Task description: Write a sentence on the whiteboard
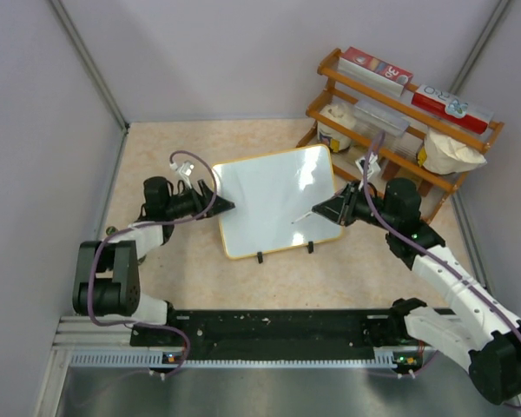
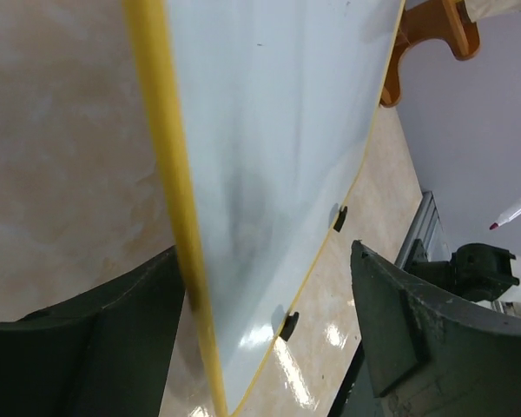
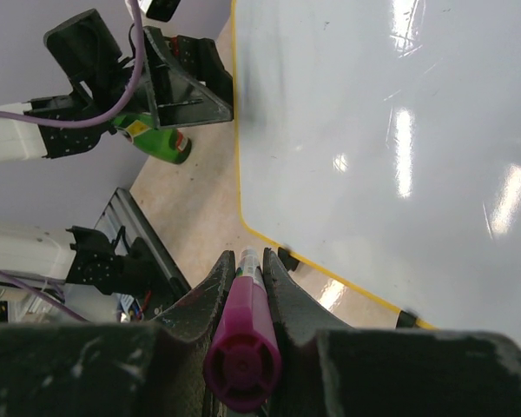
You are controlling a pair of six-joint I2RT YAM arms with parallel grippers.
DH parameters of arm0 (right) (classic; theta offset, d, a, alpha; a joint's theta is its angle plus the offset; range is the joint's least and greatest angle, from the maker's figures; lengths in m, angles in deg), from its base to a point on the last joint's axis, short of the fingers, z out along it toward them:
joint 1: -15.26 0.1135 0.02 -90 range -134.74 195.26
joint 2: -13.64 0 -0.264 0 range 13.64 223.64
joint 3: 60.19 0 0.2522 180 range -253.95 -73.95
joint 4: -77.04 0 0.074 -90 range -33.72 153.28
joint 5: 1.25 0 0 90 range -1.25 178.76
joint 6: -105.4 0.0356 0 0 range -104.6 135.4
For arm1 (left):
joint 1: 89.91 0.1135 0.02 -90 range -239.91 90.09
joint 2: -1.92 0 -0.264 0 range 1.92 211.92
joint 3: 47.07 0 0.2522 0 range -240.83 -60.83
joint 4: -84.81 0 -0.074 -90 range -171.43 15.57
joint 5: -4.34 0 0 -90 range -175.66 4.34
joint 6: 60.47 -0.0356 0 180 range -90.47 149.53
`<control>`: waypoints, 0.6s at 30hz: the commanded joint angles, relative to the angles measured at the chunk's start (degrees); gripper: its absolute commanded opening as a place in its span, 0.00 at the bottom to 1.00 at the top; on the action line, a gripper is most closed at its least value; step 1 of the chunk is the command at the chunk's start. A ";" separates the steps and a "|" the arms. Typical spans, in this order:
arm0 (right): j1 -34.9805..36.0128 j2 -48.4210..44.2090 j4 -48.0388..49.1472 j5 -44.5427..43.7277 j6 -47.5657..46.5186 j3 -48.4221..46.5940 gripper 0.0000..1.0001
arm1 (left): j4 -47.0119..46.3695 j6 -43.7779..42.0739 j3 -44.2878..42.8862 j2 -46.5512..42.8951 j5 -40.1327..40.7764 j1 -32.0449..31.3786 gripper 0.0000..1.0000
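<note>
My right claw [image 3: 247, 261] is clamped on a marker [image 3: 243, 352] with a magenta butt end. Its tip pokes out over the whiteboard [image 1: 273, 204], which sits on the table [image 1: 182, 278] right in front of it. My left claw [image 2: 269, 287] is spread wide, straddling the board's yellow edge; can't tell if it's touching. Further off, behind the right claw, there's a wooden shelf [image 1: 391, 149] with boxes on it.
</note>
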 commanded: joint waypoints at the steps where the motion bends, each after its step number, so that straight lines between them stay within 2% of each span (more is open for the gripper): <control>1: -0.64 -1.81 1.18 0.43 -0.30 -0.85 0.00 | -4.78 -2.51 -3.13 2.49 -1.97 -4.20 0.75; 7: -0.56 -3.13 0.57 0.25 -0.30 0.02 0.00 | -3.80 -5.95 -0.86 4.25 -3.02 -4.73 0.45; 12: -0.64 -4.01 0.48 0.25 -0.12 0.55 0.00 | -4.51 -7.18 1.34 6.09 -5.74 -4.73 0.02; 18: -0.64 -4.45 0.48 -0.10 -0.12 0.82 0.00 | -6.17 -6.75 3.80 6.10 -8.47 -4.73 0.00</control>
